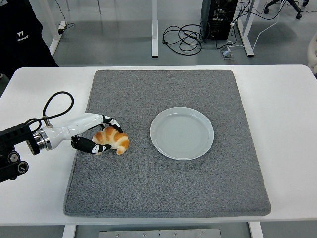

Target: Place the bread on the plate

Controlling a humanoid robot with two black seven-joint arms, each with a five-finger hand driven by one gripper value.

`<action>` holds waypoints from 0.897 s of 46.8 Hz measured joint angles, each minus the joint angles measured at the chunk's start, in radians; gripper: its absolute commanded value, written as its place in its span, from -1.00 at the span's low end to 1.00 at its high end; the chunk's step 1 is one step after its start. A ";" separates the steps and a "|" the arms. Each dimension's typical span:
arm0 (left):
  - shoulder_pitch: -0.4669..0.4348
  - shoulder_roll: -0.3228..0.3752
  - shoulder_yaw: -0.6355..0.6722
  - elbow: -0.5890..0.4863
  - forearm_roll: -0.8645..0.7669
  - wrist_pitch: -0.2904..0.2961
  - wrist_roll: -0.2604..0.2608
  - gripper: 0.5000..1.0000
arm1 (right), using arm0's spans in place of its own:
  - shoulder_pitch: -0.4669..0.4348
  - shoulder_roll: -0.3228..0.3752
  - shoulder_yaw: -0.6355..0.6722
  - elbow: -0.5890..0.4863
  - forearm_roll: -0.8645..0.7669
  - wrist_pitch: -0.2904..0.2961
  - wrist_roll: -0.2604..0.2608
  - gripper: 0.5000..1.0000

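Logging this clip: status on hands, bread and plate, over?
Left hand shut on golden croissant, low over grey mat. Right hand out of view. Round pale plate empty, path clear.

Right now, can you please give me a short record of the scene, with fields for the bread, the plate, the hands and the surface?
bread: a croissant lying on the grey mat, left of the plate
plate: light-coloured, empty, on the mat, apart from the bread
left hand: fingers curled around the croissant, thumb at its near side
right hand: not in view
surface: grey mat on a white table
task state: bread not yet on the plate
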 measured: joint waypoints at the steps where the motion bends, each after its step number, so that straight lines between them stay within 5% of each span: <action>1: -0.008 0.003 0.000 0.000 -0.001 -0.001 0.000 -1.00 | 0.000 0.000 0.000 0.000 0.000 0.000 0.000 1.00; 26: -0.289 0.014 -0.005 -0.001 -0.136 -0.122 0.011 -1.00 | 0.000 0.000 0.000 0.000 0.000 0.000 0.000 1.00; 42: -0.420 -0.146 0.006 0.003 -0.196 -0.146 0.107 -1.00 | 0.000 0.000 0.000 0.000 0.000 0.000 0.000 1.00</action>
